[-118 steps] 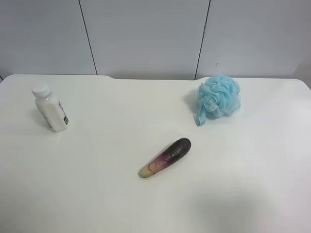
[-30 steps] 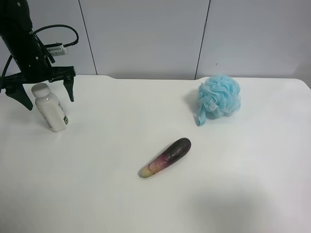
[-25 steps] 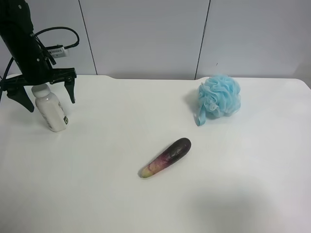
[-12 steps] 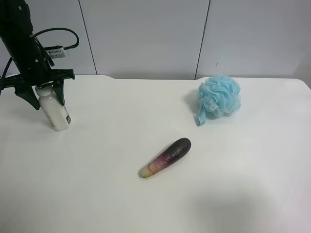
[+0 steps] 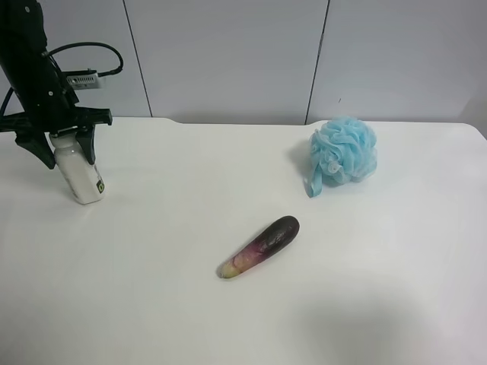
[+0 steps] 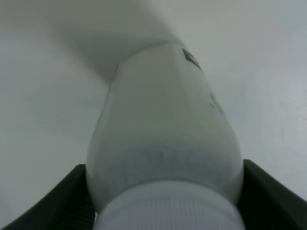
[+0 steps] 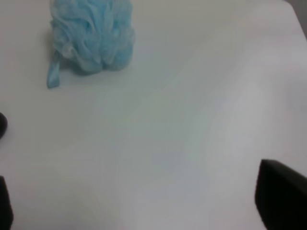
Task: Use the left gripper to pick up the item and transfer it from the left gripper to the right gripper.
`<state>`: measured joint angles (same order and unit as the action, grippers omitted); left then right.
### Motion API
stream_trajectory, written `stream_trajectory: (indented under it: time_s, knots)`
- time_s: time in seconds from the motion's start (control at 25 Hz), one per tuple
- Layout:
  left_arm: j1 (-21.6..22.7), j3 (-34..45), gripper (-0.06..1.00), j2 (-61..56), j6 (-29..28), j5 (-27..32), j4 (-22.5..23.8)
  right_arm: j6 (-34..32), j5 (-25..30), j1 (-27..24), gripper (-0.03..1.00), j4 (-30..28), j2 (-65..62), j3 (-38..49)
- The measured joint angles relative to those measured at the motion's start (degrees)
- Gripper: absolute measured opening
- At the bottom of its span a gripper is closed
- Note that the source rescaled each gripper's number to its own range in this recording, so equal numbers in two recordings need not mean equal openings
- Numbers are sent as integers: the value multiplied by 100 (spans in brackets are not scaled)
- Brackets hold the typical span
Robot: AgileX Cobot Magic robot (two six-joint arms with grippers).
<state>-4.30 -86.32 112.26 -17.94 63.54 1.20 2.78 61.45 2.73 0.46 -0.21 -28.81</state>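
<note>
The item, a small white bottle (image 5: 82, 179) with a white cap, stands at the table's far left in the exterior high view. The all-black left gripper (image 5: 68, 152) comes down from above and is shut on the bottle's upper part, one finger on each side. The bottle's base looks to be at the table surface. In the left wrist view the bottle (image 6: 163, 139) fills the frame between the black fingers (image 6: 53, 203). The right gripper (image 7: 144, 208) is open and empty over bare table; it does not show in the exterior high view.
A purple eggplant (image 5: 260, 246) lies near the middle of the white table (image 5: 228, 175). A blue bath pouf (image 5: 342, 152) sits at the back right and also shows in the right wrist view (image 7: 91, 40). A black cable (image 5: 91, 57) trails from the left arm.
The left gripper came in over the bottle, lowered around its top and closed on it. The bottle stands at about the same angle as before.
</note>
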Motion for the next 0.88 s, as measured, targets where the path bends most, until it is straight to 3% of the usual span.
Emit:
stream_trajectory:
  time_s: [0.28, 0.88]
  knots:
    - [0, 0, 3, -408, 125, 277, -235, 0, 0, 0, 100, 0, 0, 0]
    - [-6, 0, 3, -1257, 986, 602, -1709, 0, 0, 0, 100, 0, 0, 0]
